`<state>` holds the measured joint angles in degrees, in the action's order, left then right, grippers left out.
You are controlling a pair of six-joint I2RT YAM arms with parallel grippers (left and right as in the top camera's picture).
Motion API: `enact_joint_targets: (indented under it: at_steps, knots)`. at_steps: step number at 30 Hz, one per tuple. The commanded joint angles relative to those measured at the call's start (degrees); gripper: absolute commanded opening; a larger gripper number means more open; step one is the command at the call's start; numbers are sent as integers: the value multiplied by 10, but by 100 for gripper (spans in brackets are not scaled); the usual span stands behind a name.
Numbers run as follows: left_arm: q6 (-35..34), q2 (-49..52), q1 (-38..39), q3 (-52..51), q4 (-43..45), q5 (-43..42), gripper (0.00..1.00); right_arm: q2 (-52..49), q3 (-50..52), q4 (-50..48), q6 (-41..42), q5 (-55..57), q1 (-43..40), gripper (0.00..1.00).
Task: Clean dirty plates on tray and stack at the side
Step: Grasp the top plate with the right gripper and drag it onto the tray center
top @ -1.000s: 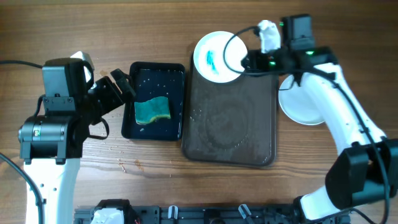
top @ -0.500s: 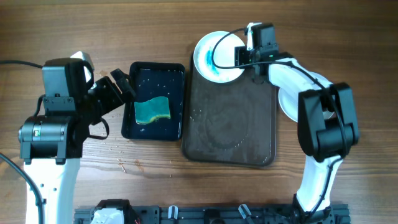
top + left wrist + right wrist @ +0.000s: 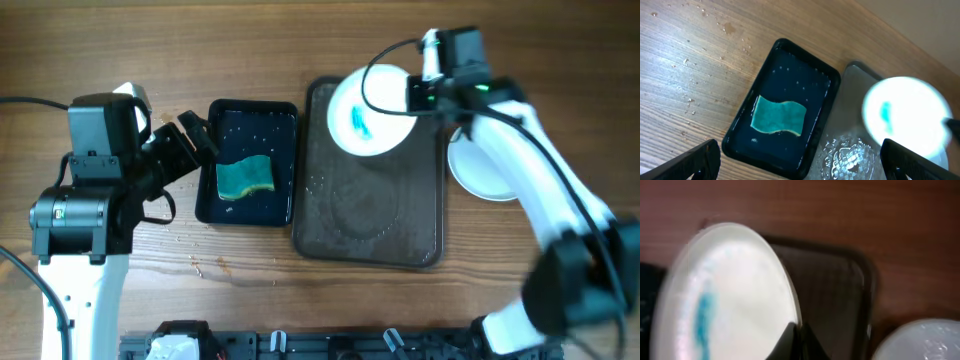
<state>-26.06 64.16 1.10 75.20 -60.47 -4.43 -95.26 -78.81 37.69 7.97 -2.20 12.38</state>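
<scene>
A white plate with a blue smear (image 3: pixel 368 112) is over the far end of the dark tray (image 3: pixel 370 210), gripped at its right rim by my right gripper (image 3: pixel 412 95), which is shut on it. The right wrist view shows the plate (image 3: pixel 730 300) pinched between the fingers (image 3: pixel 799 337). A green sponge (image 3: pixel 245 177) lies in the black water basin (image 3: pixel 282 135). My left gripper (image 3: pixel 195 140) is open at the basin's left edge; its fingers frame the basin (image 3: pixel 827 90), the sponge (image 3: pixel 778 116) and the plate (image 3: pixel 905 117).
A clean white plate (image 3: pixel 485 165) lies on the wooden table right of the tray, also at the lower right of the right wrist view (image 3: pixel 925 342). Water droplets lie on the tray (image 3: pixel 850 155) and on the table left of the basin.
The smeared plate has moved from the tray's far left corner to the right and onto the tray's far end, carried by my right gripper. The left arm has not moved.
</scene>
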Motion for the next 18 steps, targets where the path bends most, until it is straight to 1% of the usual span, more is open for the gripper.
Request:
enact_joint_targets:
  at_steps: [1,3,6,7,8,11,13,15,16,17,18]
  knots:
    - [-1,-1,-3,9,-1,-7,100,66,-2,96,51,-17,0,4]
    - [-1,-1,-3,9,-1,-7,100,61,5,125,60,-24,0,4]
    - [-1,-1,-3,9,-1,-7,100,46,68,121,105,-66,1,4]
    - [-1,-1,-3,9,-1,-7,100,41,93,114,133,-69,1,5]
    - [-1,-1,-3,9,-1,-7,100,36,127,98,179,-74,2,4]
    - [-1,-1,-3,9,-1,-7,100,22,228,7,249,-122,10,4]
    - [-1,-1,-3,9,-1,-7,100,15,295,-65,280,-144,13,4]
    - [-1,-1,-3,9,-1,-7,100,15,333,-110,307,-142,12,4]
    - [-1,-1,-3,9,-1,-7,100,15,341,-120,309,-141,13,11]
    - [-1,-1,-3,9,0,-7,100,15,341,-122,292,-142,12,21]
    - [-1,-1,-3,9,0,-7,100,19,336,-120,268,-141,12,25]
